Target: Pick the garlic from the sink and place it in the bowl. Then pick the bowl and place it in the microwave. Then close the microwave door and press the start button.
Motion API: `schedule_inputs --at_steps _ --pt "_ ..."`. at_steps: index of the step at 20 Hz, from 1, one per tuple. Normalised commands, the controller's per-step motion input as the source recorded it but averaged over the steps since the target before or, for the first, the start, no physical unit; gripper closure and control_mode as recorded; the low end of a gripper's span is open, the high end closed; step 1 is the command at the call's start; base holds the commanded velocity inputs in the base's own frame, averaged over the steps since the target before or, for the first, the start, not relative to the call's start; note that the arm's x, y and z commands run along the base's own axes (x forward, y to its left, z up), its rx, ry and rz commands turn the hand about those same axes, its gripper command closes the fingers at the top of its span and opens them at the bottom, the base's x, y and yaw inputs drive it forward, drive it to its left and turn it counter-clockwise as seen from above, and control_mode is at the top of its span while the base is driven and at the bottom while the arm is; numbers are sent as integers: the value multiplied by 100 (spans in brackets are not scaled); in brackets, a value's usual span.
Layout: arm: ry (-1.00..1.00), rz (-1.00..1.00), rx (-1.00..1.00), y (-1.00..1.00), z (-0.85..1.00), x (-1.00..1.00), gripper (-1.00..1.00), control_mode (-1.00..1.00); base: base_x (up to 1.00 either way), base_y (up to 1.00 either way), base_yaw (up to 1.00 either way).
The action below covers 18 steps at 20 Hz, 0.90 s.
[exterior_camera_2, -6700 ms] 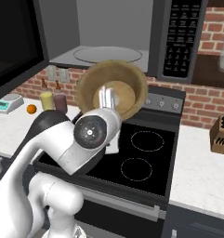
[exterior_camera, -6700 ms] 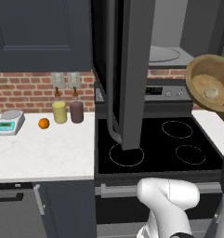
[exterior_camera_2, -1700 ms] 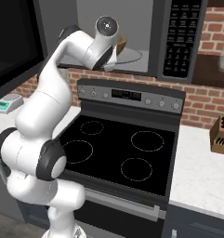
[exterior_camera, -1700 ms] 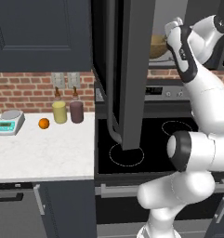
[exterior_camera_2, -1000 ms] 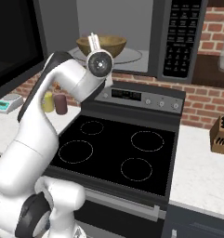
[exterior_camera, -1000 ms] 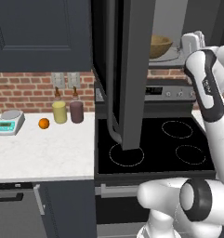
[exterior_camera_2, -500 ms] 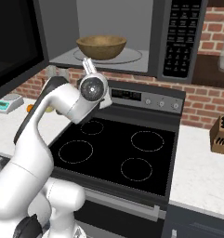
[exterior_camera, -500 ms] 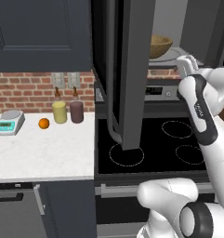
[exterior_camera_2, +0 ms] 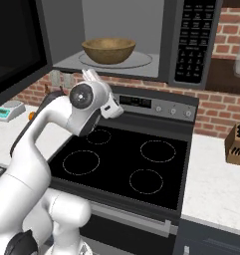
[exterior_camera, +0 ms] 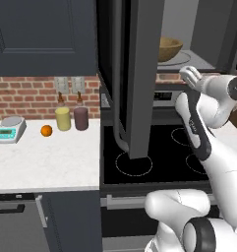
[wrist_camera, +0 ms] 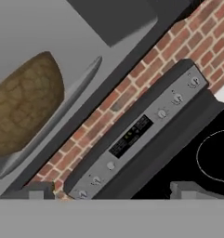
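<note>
The tan wooden bowl point(exterior_camera_2: 109, 50) stands on the glass plate inside the open microwave point(exterior_camera_2: 141, 30), and it shows too in the left base view point(exterior_camera: 169, 47) and the hand view point(wrist_camera: 25, 111). No garlic can be seen; the bowl's inside is hidden from these angles. The sink is out of view. My gripper point(exterior_camera_2: 94, 76) hangs open and empty below and in front of the microwave's mouth, above the stove's back panel, apart from the bowl. In the hand view its fingertips point(wrist_camera: 36, 190) stand wide with nothing between them. The microwave door point(exterior_camera: 139, 74) is swung wide open to the left.
Below lies a black stove top point(exterior_camera_2: 126, 159) with a knob panel point(wrist_camera: 136, 137). On the left counter point(exterior_camera: 46, 162) stand an orange point(exterior_camera: 46, 130), two jars point(exterior_camera: 72, 118) and a small scale point(exterior_camera: 9, 130). A knife block point(exterior_camera_2: 237, 144) sits on the right counter.
My arm has drawn back out of the microwave and dropped lower, with the gripper staying open. The bowl stays on the plate inside.
</note>
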Motion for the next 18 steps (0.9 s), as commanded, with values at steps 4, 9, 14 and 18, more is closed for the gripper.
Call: schedule_inputs --at_steps 4,9,14,18 --pt "7 -20 -26 -29 -9 7 -100 -100 0 0 0" --pt "9 -22 -25 -39 -15 15 -100 -100 0 0 0" --pt "14 -23 -25 -50 -14 13 -100 -100 0 0 0" --pt "17 -23 -24 -50 -14 8 -100 -100 0 0 0"
